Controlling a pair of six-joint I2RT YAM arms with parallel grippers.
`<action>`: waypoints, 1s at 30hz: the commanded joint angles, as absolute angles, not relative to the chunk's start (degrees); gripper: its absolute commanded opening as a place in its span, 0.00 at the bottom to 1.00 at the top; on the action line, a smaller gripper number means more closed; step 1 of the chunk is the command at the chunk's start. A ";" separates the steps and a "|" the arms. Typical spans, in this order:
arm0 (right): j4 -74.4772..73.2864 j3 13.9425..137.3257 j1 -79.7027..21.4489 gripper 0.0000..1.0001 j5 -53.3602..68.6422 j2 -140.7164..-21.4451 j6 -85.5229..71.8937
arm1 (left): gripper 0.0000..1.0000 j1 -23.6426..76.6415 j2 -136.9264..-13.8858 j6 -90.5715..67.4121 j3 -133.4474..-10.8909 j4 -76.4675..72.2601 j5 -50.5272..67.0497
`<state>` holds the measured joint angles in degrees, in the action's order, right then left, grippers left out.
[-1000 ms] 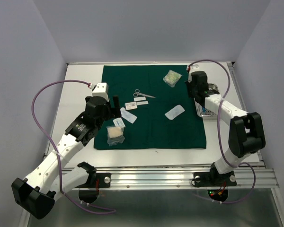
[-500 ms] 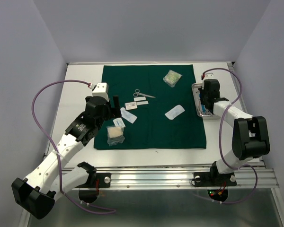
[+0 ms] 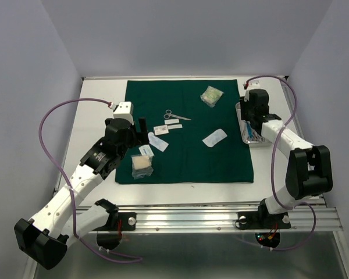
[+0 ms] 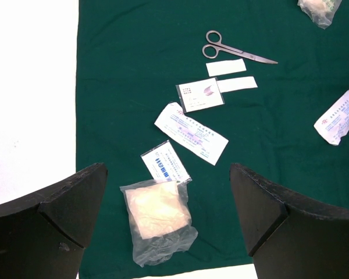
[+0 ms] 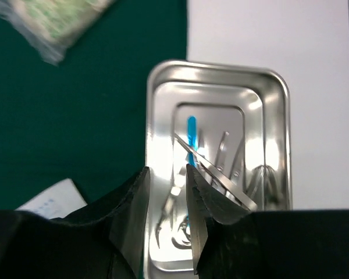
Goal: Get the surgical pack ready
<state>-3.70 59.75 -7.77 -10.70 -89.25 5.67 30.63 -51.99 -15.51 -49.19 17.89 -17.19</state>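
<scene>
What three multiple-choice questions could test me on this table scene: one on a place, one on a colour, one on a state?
1. Where does the steel tray sit relative to the cloth?
A. on its middle
B. at its right edge
C. off its left edge

2. What colour is the cloth?
A. blue
B. white
C. dark green

3. How is the left gripper?
A. wide open, empty
B. shut on scissors
C. shut on a packet

Answers:
1 B, the right wrist view shows the tray overlapping the cloth's edge.
2 C, every view shows it dark green.
3 A, its jaws stand far apart, gripping nothing.
</scene>
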 commanded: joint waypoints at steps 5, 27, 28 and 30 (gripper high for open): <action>-4.30 70.92 -22.04 0.38 -8.61 -93.76 7.38 | 0.99 30.32 -52.12 -15.38 -50.01 16.96 -18.54; -19.16 107.84 -34.36 0.38 -1.32 -129.46 9.23 | 0.99 30.32 -52.56 -15.21 -50.27 17.93 -19.51; -19.16 108.71 -34.37 0.38 -1.06 -130.07 9.14 | 0.99 30.32 -52.56 -15.29 -50.19 17.93 -19.69; -19.25 109.68 -34.37 0.38 -0.97 -131.65 8.88 | 0.99 30.32 -52.38 -15.38 -50.10 18.02 -19.95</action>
<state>-18.20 105.32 -34.15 -1.50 -130.34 8.58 30.63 -52.77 -15.53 -49.19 18.48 -18.22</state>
